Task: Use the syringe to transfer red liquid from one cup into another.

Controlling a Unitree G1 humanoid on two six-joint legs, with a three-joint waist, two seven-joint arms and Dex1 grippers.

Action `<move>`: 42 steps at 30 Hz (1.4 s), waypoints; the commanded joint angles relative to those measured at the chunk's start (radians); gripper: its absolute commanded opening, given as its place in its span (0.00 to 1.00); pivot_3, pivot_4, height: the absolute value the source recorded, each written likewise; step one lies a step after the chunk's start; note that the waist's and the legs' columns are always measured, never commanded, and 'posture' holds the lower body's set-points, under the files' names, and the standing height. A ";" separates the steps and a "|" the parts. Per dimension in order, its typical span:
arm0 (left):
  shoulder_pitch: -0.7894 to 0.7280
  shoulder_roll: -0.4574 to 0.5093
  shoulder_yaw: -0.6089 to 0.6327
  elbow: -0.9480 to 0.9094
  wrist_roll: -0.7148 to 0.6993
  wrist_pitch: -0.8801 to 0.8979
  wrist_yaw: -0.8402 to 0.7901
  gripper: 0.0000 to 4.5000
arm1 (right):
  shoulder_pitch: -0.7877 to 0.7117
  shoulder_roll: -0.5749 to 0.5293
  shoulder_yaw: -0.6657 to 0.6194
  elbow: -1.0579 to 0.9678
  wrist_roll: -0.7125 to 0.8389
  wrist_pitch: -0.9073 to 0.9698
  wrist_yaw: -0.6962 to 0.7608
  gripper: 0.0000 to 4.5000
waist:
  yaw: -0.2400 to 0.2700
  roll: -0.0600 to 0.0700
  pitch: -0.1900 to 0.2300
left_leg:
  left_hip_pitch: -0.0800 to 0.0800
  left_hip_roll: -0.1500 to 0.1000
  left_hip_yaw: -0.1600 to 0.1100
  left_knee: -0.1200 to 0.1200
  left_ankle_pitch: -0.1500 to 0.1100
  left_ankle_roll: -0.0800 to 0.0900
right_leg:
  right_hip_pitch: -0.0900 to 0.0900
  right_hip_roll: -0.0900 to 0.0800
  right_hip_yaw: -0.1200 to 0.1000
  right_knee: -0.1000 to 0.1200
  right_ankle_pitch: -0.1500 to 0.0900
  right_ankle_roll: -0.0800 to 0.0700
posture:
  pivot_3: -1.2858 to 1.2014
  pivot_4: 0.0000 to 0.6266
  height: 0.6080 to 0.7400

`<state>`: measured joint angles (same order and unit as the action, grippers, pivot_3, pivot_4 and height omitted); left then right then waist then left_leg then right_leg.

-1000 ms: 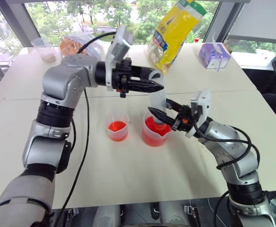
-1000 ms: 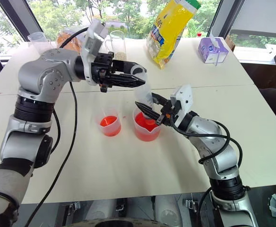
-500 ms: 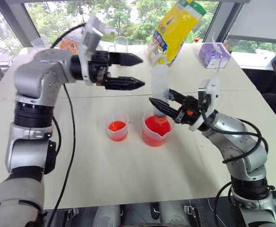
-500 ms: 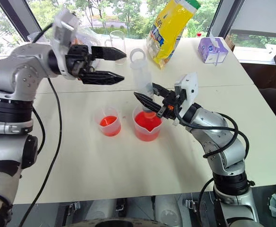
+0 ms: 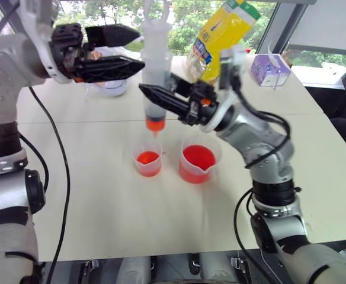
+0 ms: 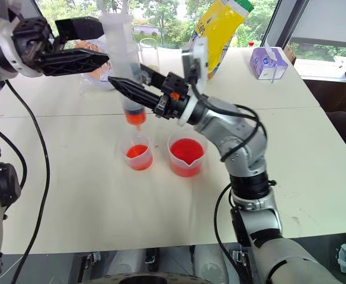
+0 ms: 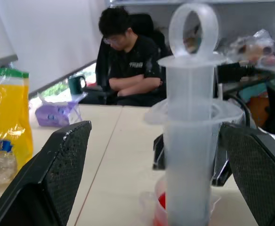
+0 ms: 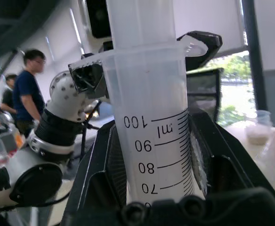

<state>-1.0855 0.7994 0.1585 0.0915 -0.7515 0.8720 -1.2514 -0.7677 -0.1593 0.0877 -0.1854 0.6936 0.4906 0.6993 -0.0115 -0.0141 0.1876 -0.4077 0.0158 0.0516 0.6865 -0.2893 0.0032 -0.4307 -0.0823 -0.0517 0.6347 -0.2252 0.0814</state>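
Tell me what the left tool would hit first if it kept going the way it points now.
Probably the syringe: the open left tool points across at its upper part, which stands between the fingers in the wrist view. Depth is hard to judge.

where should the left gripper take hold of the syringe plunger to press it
At the plunger's ring top, probably coming in level from the robot's left. The syringe stands upright over the smaller cup, its barrel held by the right gripper; the left gripper is open alongside the top.
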 commanded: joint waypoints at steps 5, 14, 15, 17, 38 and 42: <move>0.021 0.023 0.043 -0.102 -0.045 0.030 0.047 0.99 | 0.063 0.027 0.083 0.080 -0.102 -0.099 0.081 0.32 | -0.003 0.000 0.000 | 0.000 0.000 0.000 0.000 0.000 0.000 | 0.000 0.000 0.000 0.000 0.000 0.000 | 0.52 0.24 1.00; 0.045 0.065 0.026 -0.125 -0.028 0.021 0.013 0.99 | 0.092 0.038 0.087 0.111 -0.133 -0.117 0.090 0.32 | -0.004 0.000 0.000 | 0.000 0.000 0.000 0.000 0.000 -0.001 | 0.000 0.001 0.000 0.001 0.000 0.000 | 0.52 0.24 1.00; 0.051 0.074 0.022 -0.128 -0.022 0.016 0.007 0.99 | 0.092 0.041 0.085 0.114 -0.136 -0.119 0.088 0.32 | -0.006 0.000 0.000 | 0.000 0.000 0.000 0.000 0.000 -0.001 | 0.000 0.001 0.000 0.001 0.000 0.000 | 0.52 0.24 1.00; 0.079 0.107 0.016 -0.139 -0.010 0.004 -0.013 0.99 | 0.088 0.047 0.076 0.123 -0.141 -0.124 0.083 0.32 | -0.007 0.000 0.000 | 0.001 0.000 0.000 0.000 0.000 -0.001 | 0.000 0.001 0.000 0.001 0.000 0.000 | 0.52 0.24 1.00; 0.082 0.042 0.031 -0.131 -0.067 0.043 0.120 0.99 | 0.109 0.061 0.087 0.102 -0.161 -0.111 0.095 0.32 | -0.005 0.000 0.000 | 0.000 0.000 0.000 0.000 0.001 -0.001 | -0.001 0.001 0.000 0.001 0.000 0.000 | 0.52 0.24 1.00; 0.081 0.018 0.010 -0.128 -0.053 0.042 0.136 0.70 | 0.111 0.058 0.092 0.096 -0.170 -0.112 0.093 0.32 | -0.004 0.000 0.000 | 0.000 0.000 0.000 0.000 0.001 -0.002 | -0.001 0.001 0.000 0.001 0.000 0.000 | 0.52 0.24 1.00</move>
<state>-0.9897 0.8144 0.1695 -0.0249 -0.7981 0.9176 -1.1171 -0.6476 -0.1036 0.1867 -0.0380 0.5232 0.3878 0.7905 -0.0154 -0.0140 0.1878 -0.4073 0.0161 0.0518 0.6863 -0.2884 0.0017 -0.4315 -0.0812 -0.0515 0.6358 -0.2253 0.0813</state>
